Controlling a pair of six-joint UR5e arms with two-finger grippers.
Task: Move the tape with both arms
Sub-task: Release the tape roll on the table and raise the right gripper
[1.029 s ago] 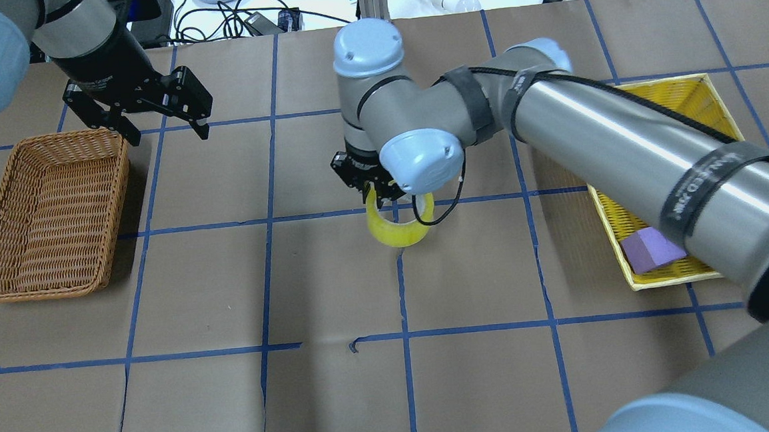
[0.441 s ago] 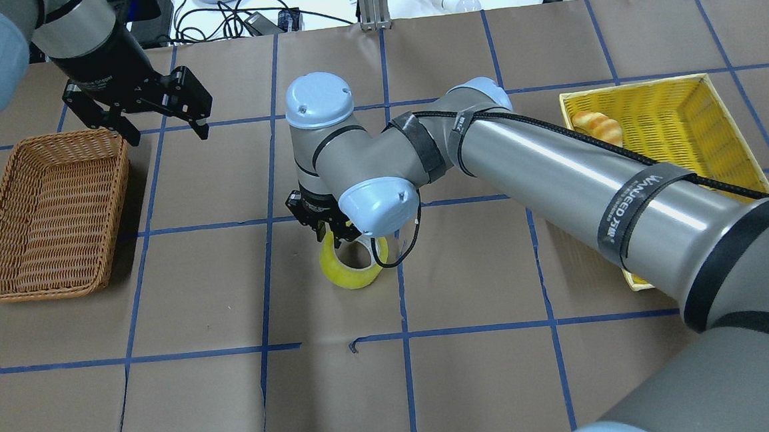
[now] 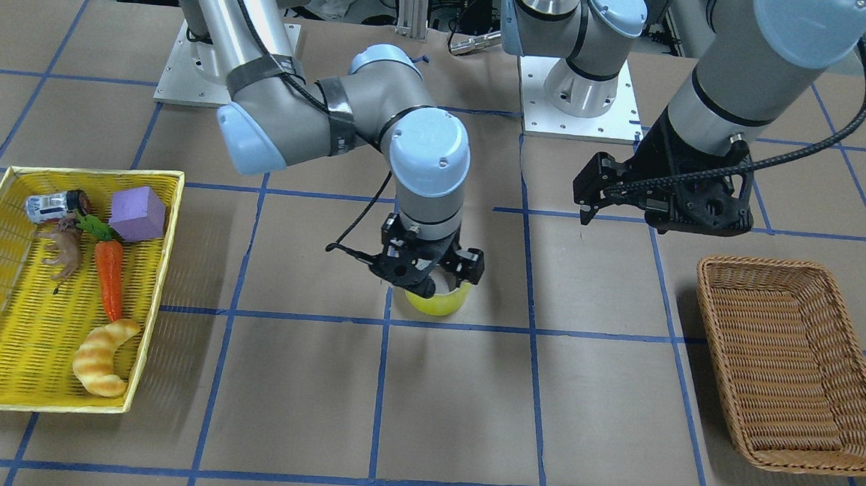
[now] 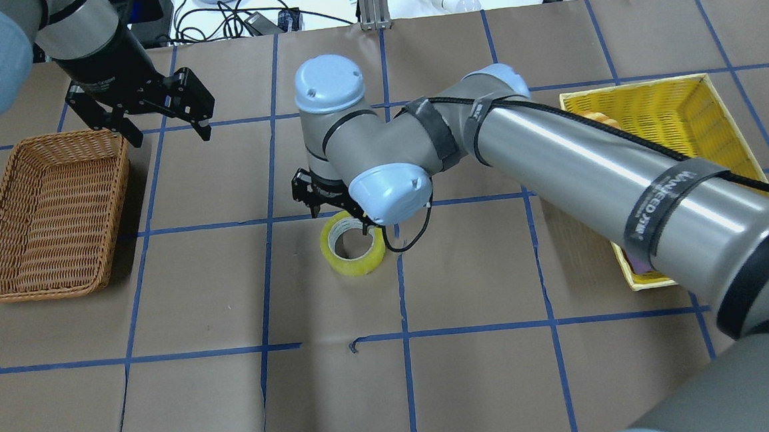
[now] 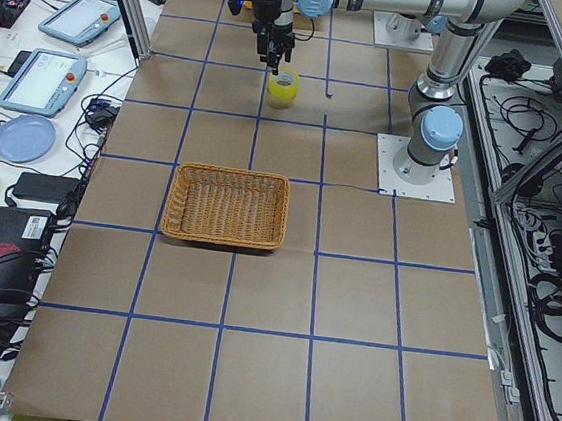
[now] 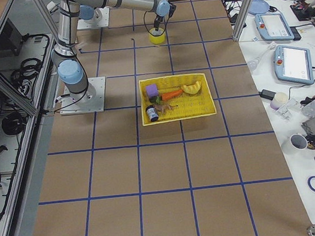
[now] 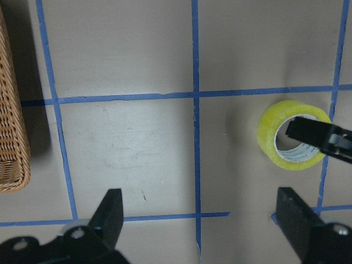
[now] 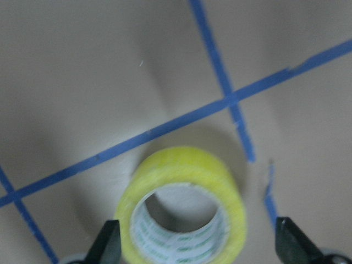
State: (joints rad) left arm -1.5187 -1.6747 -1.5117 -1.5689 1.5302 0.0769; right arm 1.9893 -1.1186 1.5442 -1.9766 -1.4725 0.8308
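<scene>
— At the middle of the surface [image 4: 474, 371], the tape [image 4: 351, 268] is seen lying flat, hole upward, beside a crossing of blue lines, well apart from the yellow tray [image 4: 637, 85] and the wicker basket [image 4: 35, 292]. Which step is taken to be in hand?

— The set-down at the hand-over spot, it is judged. The right gripper [image 4: 339, 217] is held just above the roll. Its fingers [image 8: 107, 245] are spread wide to either side, and nothing is gripped between them. The roll is borne by the surface alone.

— And the left gripper [image 4: 167, 130]?

— It is hung near the basket's far corner, its fingers [image 7: 110, 212] parted and empty.

— What is called for next?

— The right arm is to be lifted clear. The left is then to be brought across, lowered over the roll and closed on its wall, one finger perhaps placed inside the core.

— Can any writing be read?

— On a black strap [image 4: 663, 192] round the right forearm, white letters are made out as "WANEED", followed by characters too small to tell. Green print is seen inside the core, but it is blurred past reading.
</scene>
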